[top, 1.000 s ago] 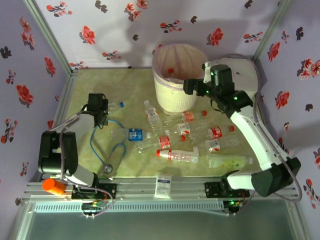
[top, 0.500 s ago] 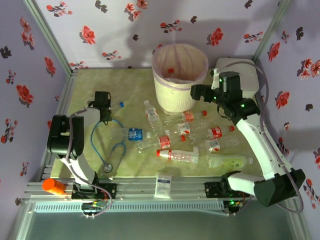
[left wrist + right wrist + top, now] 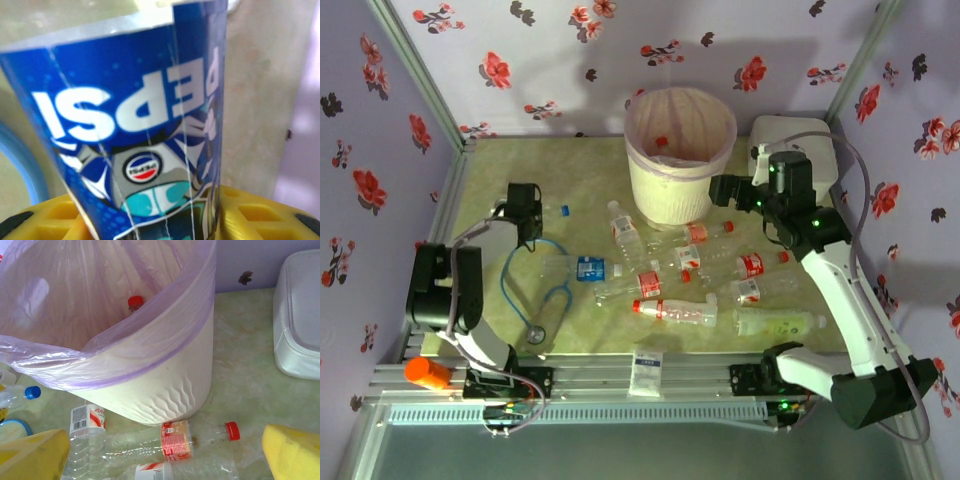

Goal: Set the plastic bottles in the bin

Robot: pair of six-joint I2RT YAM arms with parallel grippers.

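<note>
My left gripper (image 3: 527, 208) is at the left of the table, shut on a clear bottle with a blue Pepsi label (image 3: 135, 120) and a blue cap (image 3: 562, 210). Its yellow fingers (image 3: 265, 215) hug both sides of the label. The cream ribbed bin (image 3: 665, 195) with its pinkish liner stands at the back; a red-capped bottle (image 3: 135, 301) lies inside. My right gripper (image 3: 725, 190) hangs open just right of the bin wall (image 3: 165, 375), above a red-labelled bottle (image 3: 177, 440). Several more bottles (image 3: 675, 312) lie scattered in front of the bin.
A white lidded box (image 3: 790, 135) sits at the back right, close behind my right arm. A blue stethoscope (image 3: 510, 285) loops over the table's left half. A blue-and-white packet (image 3: 645, 368) lies at the front edge, an orange cap-like object (image 3: 425, 373) at the front left.
My right gripper has drawn back to the right, off the bin's rim. The left arm has barely moved, with its gripper staying by the blue-capped bottle.
</note>
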